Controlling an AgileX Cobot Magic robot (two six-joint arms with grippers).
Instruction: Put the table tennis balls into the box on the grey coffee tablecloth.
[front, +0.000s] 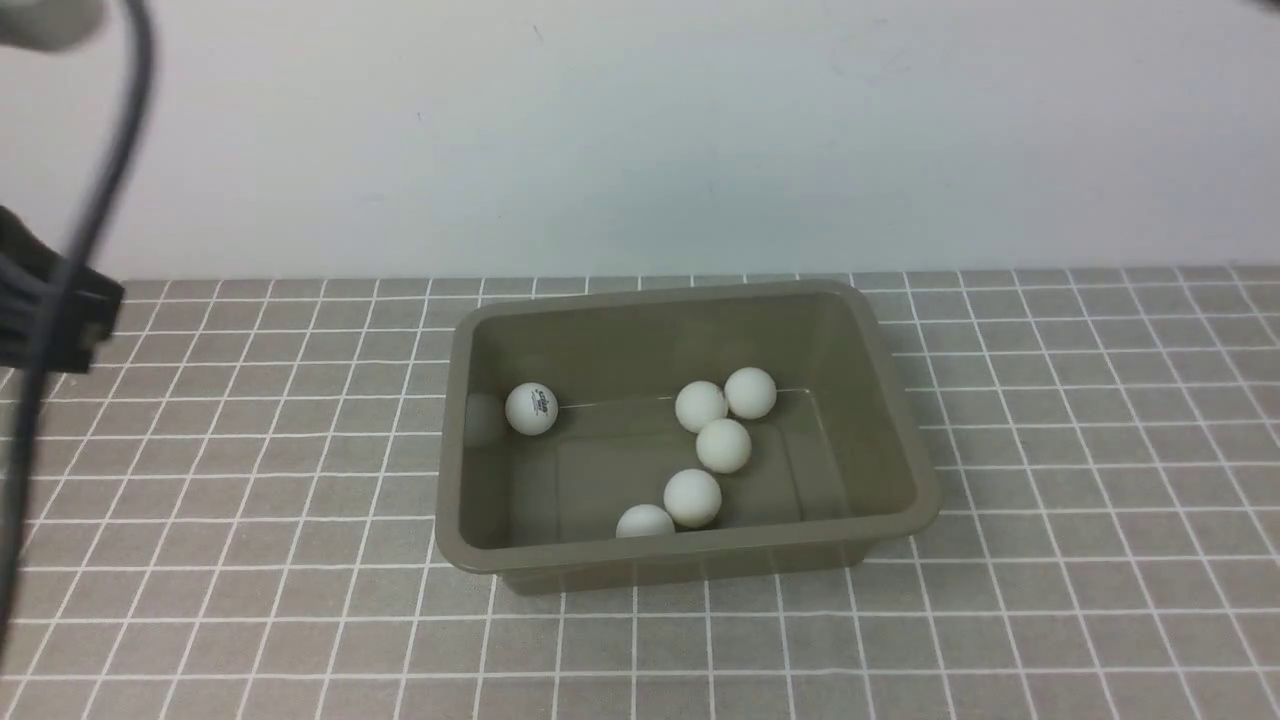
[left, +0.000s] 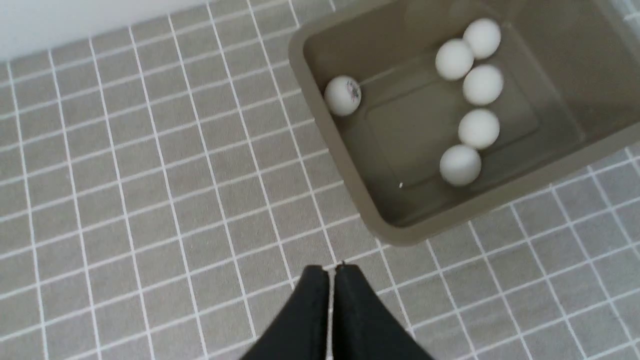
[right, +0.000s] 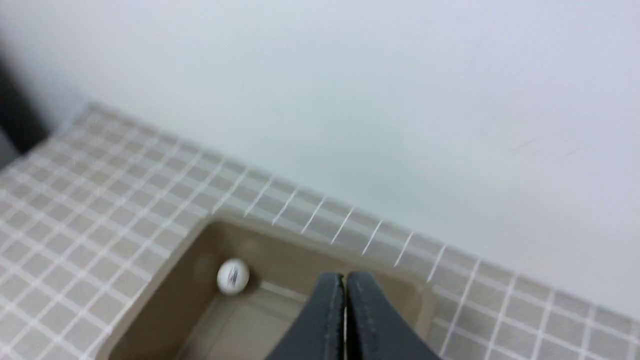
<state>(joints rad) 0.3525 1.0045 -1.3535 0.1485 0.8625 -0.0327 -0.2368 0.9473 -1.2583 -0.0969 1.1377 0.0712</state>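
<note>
Six table tennis balls lie inside the olive-grey box on the grey coffee tablecloth.

The box's long axis runs left to right, slightly skewed, its right end a little farther off; nearest are two balls by the near wall, then three clustered right of centre, one printed ball near the left wall. The left gripper and right gripper are closed, holding nothing.

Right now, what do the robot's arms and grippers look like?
Both grippers, the left tool and the right tool, have dark, blackish fingers narrowing to slim tips. The left arm shows blurred black and pale grey parts plus a thick dark cable; the right arm is barely in view.
</note>
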